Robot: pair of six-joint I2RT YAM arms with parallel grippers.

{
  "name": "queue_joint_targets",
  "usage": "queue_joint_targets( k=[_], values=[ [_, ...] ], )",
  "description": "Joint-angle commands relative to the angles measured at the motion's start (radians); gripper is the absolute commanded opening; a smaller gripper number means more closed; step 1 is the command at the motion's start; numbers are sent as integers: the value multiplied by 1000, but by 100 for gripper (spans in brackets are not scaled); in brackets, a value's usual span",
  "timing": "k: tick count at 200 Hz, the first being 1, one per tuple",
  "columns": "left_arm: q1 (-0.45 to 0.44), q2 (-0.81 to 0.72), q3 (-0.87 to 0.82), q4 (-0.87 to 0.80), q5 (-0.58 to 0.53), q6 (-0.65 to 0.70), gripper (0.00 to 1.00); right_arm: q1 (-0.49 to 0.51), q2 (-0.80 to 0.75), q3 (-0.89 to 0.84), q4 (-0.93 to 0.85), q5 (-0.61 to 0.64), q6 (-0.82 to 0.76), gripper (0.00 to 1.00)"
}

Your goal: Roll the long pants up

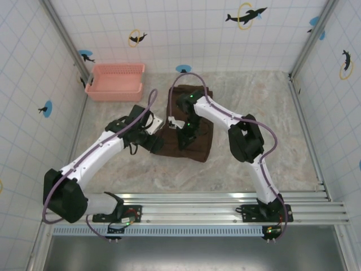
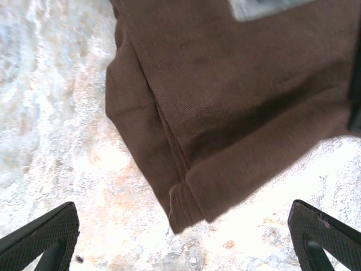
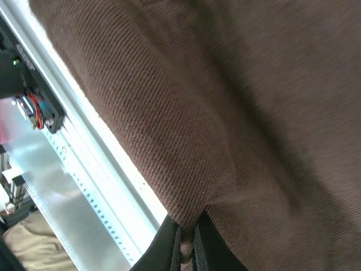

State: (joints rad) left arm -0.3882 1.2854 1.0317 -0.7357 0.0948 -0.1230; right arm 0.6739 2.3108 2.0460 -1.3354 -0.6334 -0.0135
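Long pants [image 1: 198,148]: folded dark brown heap on table [image 1: 141,169], middle hidden beneath right arm [image 1: 217,113]. Right gripper [image 3: 189,248]: angled downward, fingers pinched tight on a cloth fold. Left gripper [image 2: 180,217]: low, fingers spread wide, empty, cloth just ahead

Pink basket [image 1: 113,94] at far left, marbled table [image 1: 271,113], dolphin-stickered tiled walls [image 1: 186,34]

Plain dark brown long pants [image 1: 198,148], pink basket [image 1: 115,92].
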Motion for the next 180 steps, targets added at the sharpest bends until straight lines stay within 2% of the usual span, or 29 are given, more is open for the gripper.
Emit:
queue_joint_targets(
  k=[1,58,111,146,180],
  values=[
    [-2,-4,-21,29,-18,17,98,-20,73,56,-16,10,11,11],
    [-10,72,-11,118,163,19,97,-61,138,65,-17,18,-25,11],
    [-37,206,-11,175,273,10,98,-101,186,121,-12,-21,-28,11],
    [-37,340,21,187,237,5,97,-111,211,146,-10,-49,-25,12],
    [-37,507,127,131,167,-79,97,-115,204,146,-7,-44,-28,14]
  ],
)
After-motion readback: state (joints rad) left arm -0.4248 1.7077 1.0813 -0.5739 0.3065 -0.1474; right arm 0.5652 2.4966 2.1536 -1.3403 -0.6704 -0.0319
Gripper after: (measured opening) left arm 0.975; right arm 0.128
